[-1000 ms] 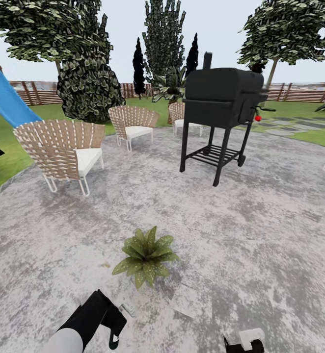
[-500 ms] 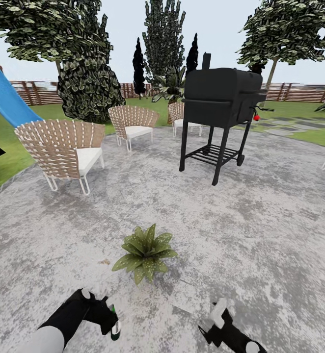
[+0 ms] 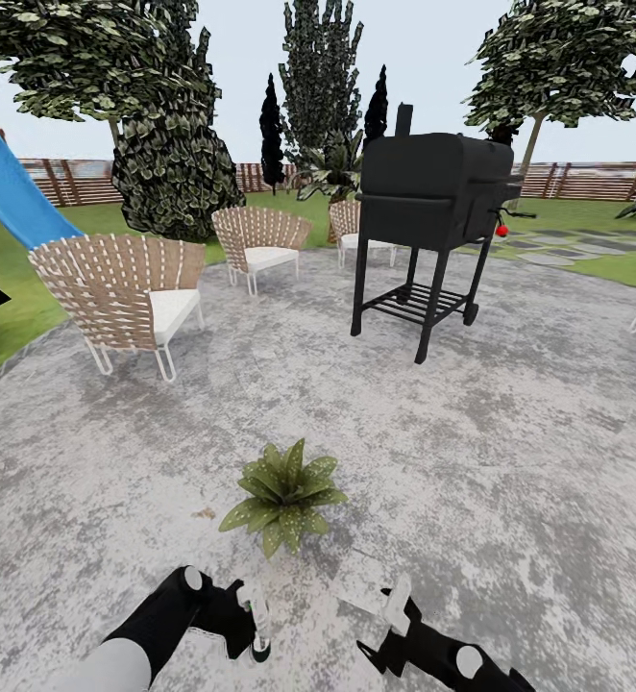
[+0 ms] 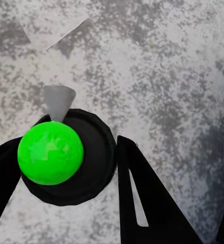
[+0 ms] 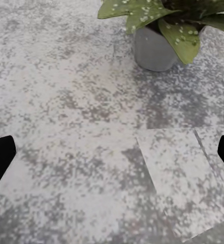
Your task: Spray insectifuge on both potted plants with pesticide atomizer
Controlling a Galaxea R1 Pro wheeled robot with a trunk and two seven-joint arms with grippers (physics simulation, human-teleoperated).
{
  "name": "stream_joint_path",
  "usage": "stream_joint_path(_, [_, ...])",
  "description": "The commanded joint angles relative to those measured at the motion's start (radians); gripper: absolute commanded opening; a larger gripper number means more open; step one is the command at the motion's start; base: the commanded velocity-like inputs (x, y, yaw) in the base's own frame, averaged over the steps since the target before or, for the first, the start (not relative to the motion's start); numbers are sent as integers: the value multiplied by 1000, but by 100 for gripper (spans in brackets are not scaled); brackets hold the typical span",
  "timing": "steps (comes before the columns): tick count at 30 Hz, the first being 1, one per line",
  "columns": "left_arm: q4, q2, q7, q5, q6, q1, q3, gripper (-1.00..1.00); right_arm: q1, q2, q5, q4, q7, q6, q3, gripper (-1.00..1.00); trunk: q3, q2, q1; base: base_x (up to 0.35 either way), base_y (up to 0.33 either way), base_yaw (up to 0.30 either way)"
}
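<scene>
Head view: a wide grey stone paving (image 3: 510,461) is seen, ringed by green lawn, tall trees and a brown slatted fence (image 3: 587,179). A black barbecue grill (image 3: 433,207) on legs stands on the far part of the paving, and three woven chairs with white cushions are set to its left — the nearest chair (image 3: 126,293) in front of a blue slide (image 3: 11,192).

One potted plant (image 3: 284,498), a low rosette of speckled green leaves, is placed on the paving just ahead of both arms. In the right wrist view its grey pot (image 5: 155,51) is seen under the leaves.

The left gripper (image 3: 246,625) is closed around the pesticide atomizer (image 3: 257,625), held near the plant. In the left wrist view the bottle is seen from above — a bright green top (image 4: 51,152) on a dark round body, gripped between the two black fingers (image 4: 147,198).

The right gripper (image 3: 385,625) is held just right of the left one, its fingers spread wide with nothing between them.
</scene>
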Motion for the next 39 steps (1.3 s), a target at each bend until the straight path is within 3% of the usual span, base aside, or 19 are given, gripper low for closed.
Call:
stream_joint_path(1, [-1,-7,-8,-13,-5,-3,7,-100,-1,6,11,-3,1,-4,-1,100,-1,0,0,0,0,0])
stream_joint_path(6, [-2,-36,-24,-36,-31,-25,8,-100,-11,9,14,-30,26,-4,0,100,-1,0,0,0,0,0])
stream_joint_path(7, [-5,-50,-91,-142,-148,-33,8,-100,-11,9,13,-155,313,-4,0,100,-1,0,0,0,0,0])
stream_joint_path(12, [-12,-62,-117,-169,-144,-38,7,-100,-11,9,12,-206,435,-4,-1,100,-1,0,0,0,0,0])
stream_joint_path(15, [-4,-84,-116,-237,-138,-37,9,-100,-11,11,9,-218,452,-3,-1,100,-1,0,0,0,0,0])
stream_joint_path(16, [-3,-87,-116,-248,-138,-37,9,-100,-11,11,8,-218,463,-3,-1,-100,-1,0,0,0,0,0])
stream_joint_path(23, [-3,-96,-116,-260,-146,-37,3,-100,-11,9,5,-221,507,-3,-2,-100,-1,0,0,0,0,0])
stream_joint_path(26, [-3,-101,-108,-257,-143,-35,-71,-100,-11,10,-5,-221,509,-3,-2,-100,-1,0,0,0,0,0])
stream_joint_path(28, [-5,-105,-105,-255,-145,-34,-92,-100,-11,10,-8,-221,509,-3,-2,-100,-1,0,0,0,0,0])
stream_joint_path(37, [-11,-112,-101,-245,-151,-34,-98,-100,-11,11,-10,-275,509,-3,-2,-100,-1,0,0,0,0,0])
stream_joint_path(39, [-11,-116,-101,-221,-153,-34,-98,-100,-11,11,-9,-276,509,-3,-2,-100,-1,0,0,0,0,0])
